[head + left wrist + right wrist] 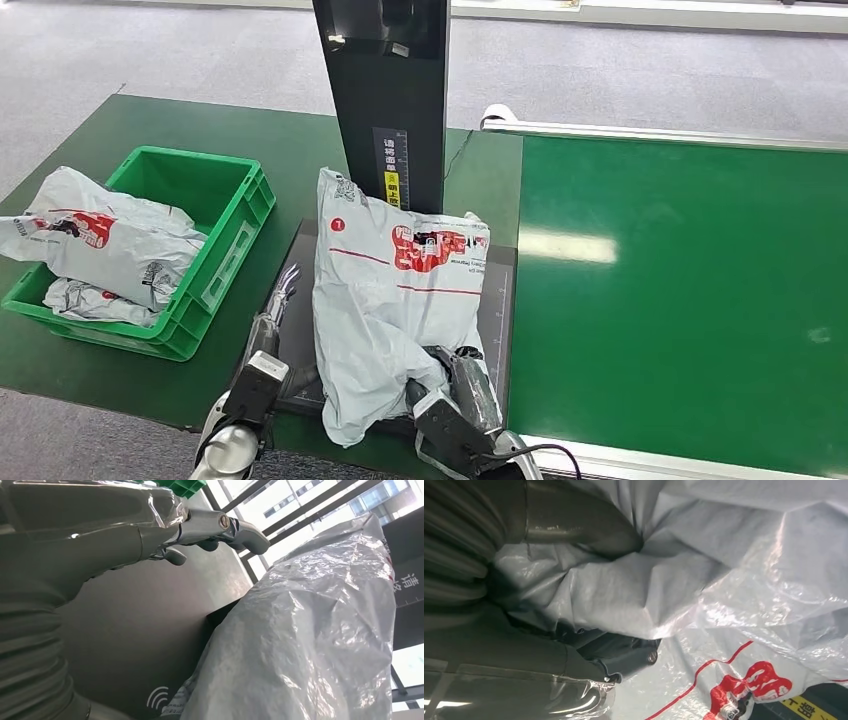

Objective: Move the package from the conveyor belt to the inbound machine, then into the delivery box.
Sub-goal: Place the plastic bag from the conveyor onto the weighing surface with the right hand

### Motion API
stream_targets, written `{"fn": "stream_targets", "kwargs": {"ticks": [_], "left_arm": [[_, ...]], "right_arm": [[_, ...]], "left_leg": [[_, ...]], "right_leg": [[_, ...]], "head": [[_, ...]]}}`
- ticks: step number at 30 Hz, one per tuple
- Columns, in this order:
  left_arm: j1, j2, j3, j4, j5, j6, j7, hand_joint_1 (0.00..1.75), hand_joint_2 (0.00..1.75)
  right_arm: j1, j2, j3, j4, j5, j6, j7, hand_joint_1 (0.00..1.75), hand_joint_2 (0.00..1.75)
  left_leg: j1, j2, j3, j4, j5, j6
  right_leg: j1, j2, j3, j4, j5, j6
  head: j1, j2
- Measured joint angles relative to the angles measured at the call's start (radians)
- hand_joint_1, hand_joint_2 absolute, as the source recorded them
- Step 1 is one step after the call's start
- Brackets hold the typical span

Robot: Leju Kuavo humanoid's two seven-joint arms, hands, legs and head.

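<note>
Right fingers (624, 655) grip package (395, 290) on scanner plate (498, 300).

1. A parcel-sorting or logistics workspace: a green conveyor belt (680, 300) with metal edge rails runs beside a green table (290, 140).
2. A black scanning machine (385, 90) stands over a dark platform.
3. A green plastic crate (215, 235) holds grey courier bags (100, 245).
4. Grey office carpet (150, 50) covers the floor.

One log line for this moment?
package on scanner plate | right hand grips package | left hand open beside it | bin holds two bags
</note>
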Motion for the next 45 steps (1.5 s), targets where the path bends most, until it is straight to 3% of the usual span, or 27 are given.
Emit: {"fn": "stream_targets", "kwargs": {"ticks": [11,23,33,45], "left_arm": [[0.016,0.003,0.013,-0.026,-0.011,0.030,0.008,0.00,1.75],[0.028,0.029,0.083,-0.135,-0.061,0.065,0.001,0.00,1.75],[0.028,0.053,0.132,-0.187,-0.073,0.067,0.002,0.00,1.75],[0.055,0.054,0.135,-0.244,-0.077,0.059,0.003,0.00,1.75]], "right_arm": [[-0.003,-0.011,-0.023,-0.043,0.061,-0.066,0.027,0.00,1.75],[0.049,-0.053,-0.169,-0.186,0.081,-0.191,0.006,0.00,1.75],[0.099,-0.065,-0.282,-0.283,0.077,-0.224,0.011,0.00,1.75],[0.151,-0.059,-0.336,-0.348,0.084,-0.223,0.017,0.00,1.75]], "left_leg": [[0.000,0.000,0.000,0.000,0.000,0.000],[0.000,0.000,0.000,0.000,0.000,0.000],[0.000,0.000,-0.001,0.000,0.000,0.000],[0.000,0.000,-0.001,0.000,0.000,0.000]], "right_leg": [[0.000,0.000,0.000,0.000,0.000,0.000],[0.000,0.000,-0.001,0.000,0.000,0.000],[0.000,0.000,-0.001,0.000,0.000,0.000],[0.000,0.000,-0.001,0.000,0.000,0.000]], "head": [[0.000,0.000],[0.000,0.000],[0.000,0.000],[0.000,0.000]]}}
